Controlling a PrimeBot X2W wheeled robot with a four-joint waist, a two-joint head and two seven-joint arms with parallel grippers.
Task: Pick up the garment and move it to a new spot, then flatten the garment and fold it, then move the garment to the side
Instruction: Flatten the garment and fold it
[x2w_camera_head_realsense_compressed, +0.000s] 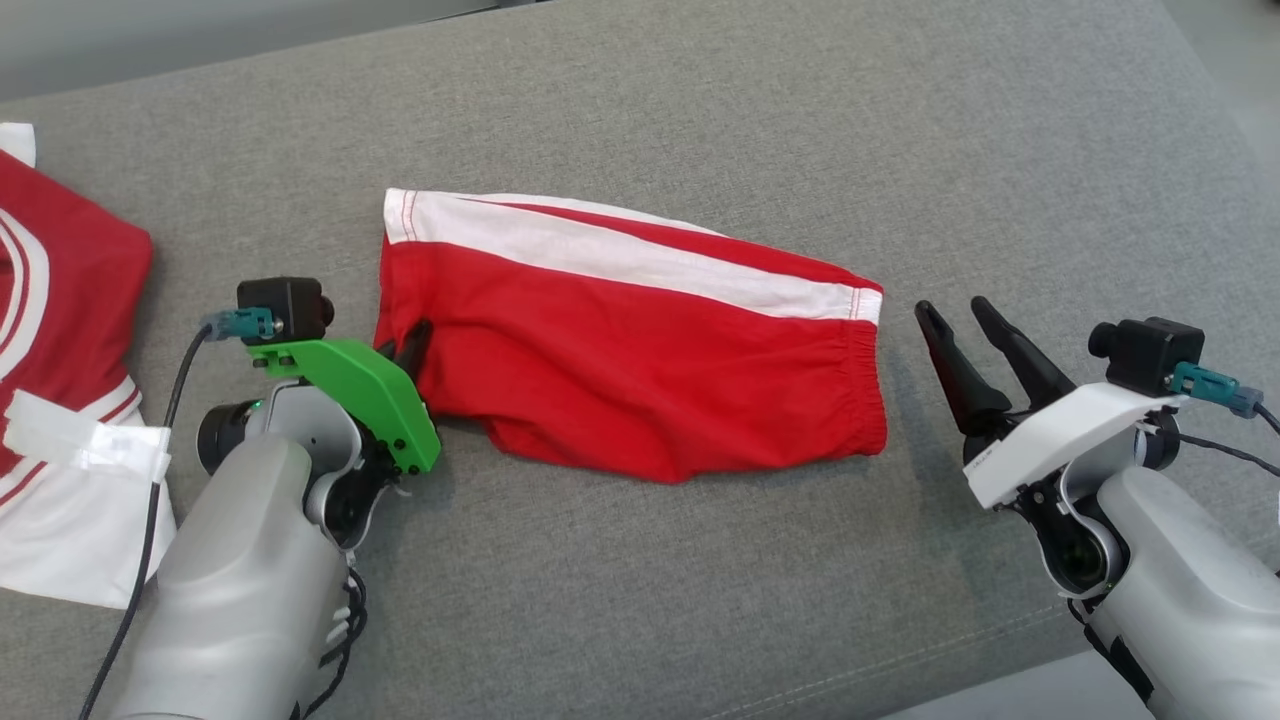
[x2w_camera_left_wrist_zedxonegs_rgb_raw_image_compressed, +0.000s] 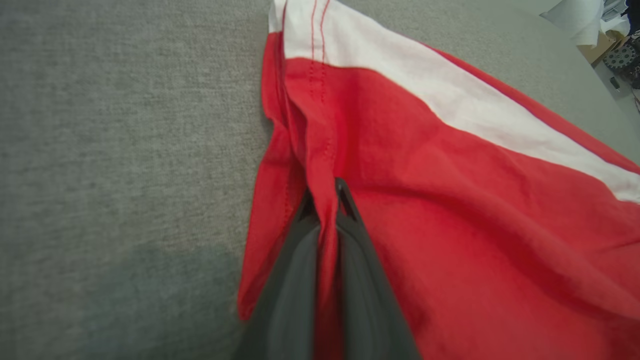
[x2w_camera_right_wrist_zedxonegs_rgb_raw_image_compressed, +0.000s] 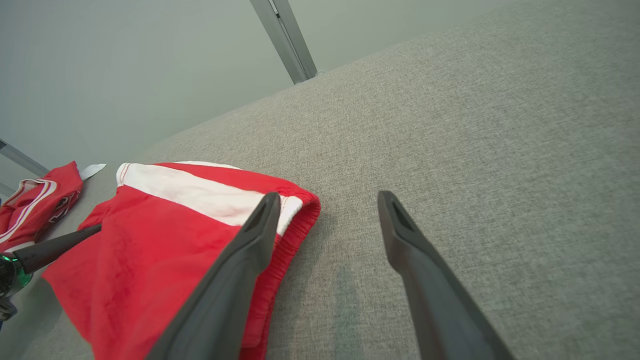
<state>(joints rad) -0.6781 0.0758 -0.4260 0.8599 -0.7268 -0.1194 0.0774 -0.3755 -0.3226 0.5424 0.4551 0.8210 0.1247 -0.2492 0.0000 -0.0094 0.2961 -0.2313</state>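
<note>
Now my left gripper (x2w_camera_left_wrist_zedxonegs_rgb_raw_image_compressed: 327, 192) pinches the red shorts (x2w_camera_head_realsense_compressed: 640, 370) at their hem on the grey cushion (x2w_camera_head_realsense_compressed: 700, 100) (to lift that end, I judge), my right gripper (x2w_camera_head_realsense_compressed: 950, 306) spread wide just beside the waistband (x2w_camera_head_realsense_compressed: 868, 390).

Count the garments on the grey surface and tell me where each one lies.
2. The red shorts lie in the middle, their left edge pinched in the left gripper. A red-and-white garment lies at the far left, cut off by the frame; more may be hidden there.
</note>
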